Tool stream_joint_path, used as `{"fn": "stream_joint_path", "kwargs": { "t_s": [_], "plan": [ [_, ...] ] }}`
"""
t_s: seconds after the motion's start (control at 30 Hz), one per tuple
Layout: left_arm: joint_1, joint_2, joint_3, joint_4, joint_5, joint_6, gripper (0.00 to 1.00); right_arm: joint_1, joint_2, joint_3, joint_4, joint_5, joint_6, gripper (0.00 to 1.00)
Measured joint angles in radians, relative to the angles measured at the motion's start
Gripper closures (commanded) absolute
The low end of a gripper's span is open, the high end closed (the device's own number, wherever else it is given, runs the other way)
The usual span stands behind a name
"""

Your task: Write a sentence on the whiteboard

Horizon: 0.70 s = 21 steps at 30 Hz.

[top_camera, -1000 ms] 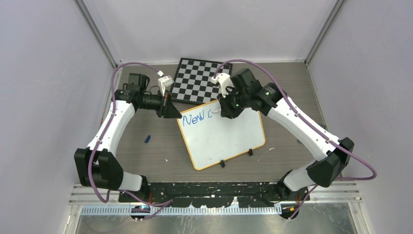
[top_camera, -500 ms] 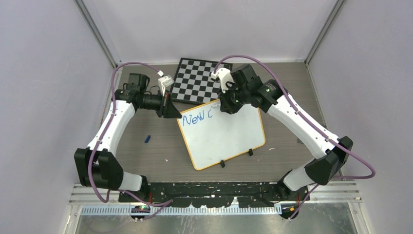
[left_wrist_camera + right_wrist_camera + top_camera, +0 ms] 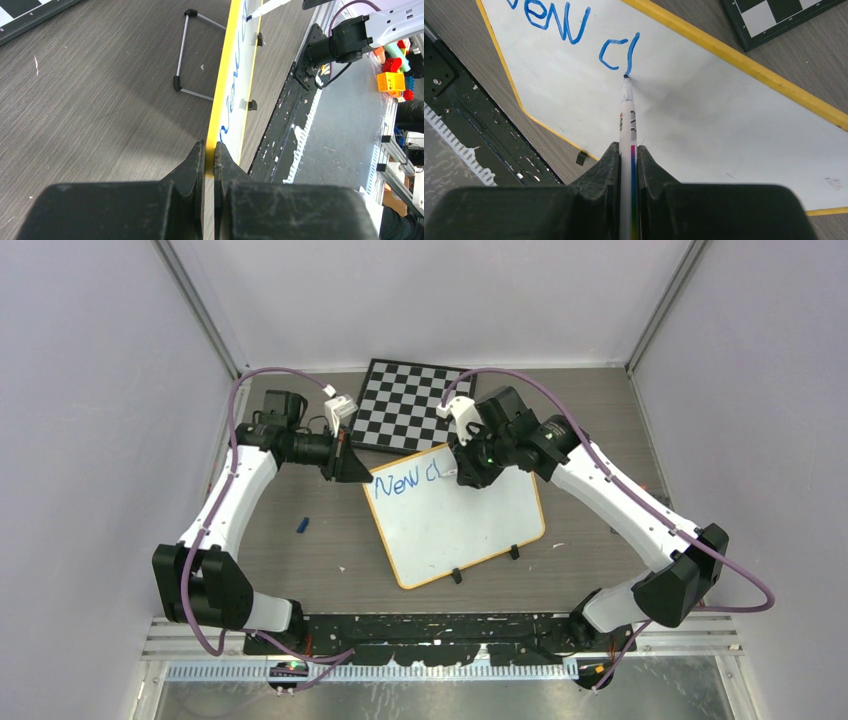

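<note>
**Station Status: Whiteboard Writing**

1. Whiteboard position. The whiteboard (image 3: pixel 460 525) lay at the middle of the bench (image 3: pixel 300 570), turned at an angle to the bench edges. Its far-left corner pointed toward the left arm. Two black clips (image 3: pixel 456 576) sat on its near rim. Its far rim ran close to the chessboard (image 3: pixel 400 405), which lay at the middle of the far edge of the bench.

2. Left tool. The left tool (image 3: pixel 210 150) was pressed together on the yellow-orange rim at the whiteboard's far-left corner, one finger on each face of the rim. In the left wrist view, a wire stand (image 3: pixel 192 55) with black end caps showed on the bench just beside that rim. Whether it was attached to the whiteboard could not be told.

3. Right tool. The right tool (image 3: pixel 628 150) pinched a white marker (image 3: pixel 626 115) between its fingers, with the barrel projecting forward past the fingertips. The marker's tip touched the whiteboard surface at the foot of the last stroke.

4. Writing. Blue lettering (image 3: pixel 405 482) reading "New cl" ran along the far-left part of the whiteboard. The rest of the white surface carried no ink.

5. Other items. A small blue object (image 3: pixel 303 525) lay on the bench toward the left edge, well apart from the whiteboard.
</note>
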Motion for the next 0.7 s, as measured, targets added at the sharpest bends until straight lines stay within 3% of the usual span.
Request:
{"fn": "stream_joint_path", "kwargs": {
  "t_s": [0.7],
  "plan": [
    [0.000, 0.000, 0.000, 0.000, -0.001, 0.000, 1.00, -0.009, 0.018, 0.048, 0.000, 0.009, -0.005, 1.00]
  ]
}}
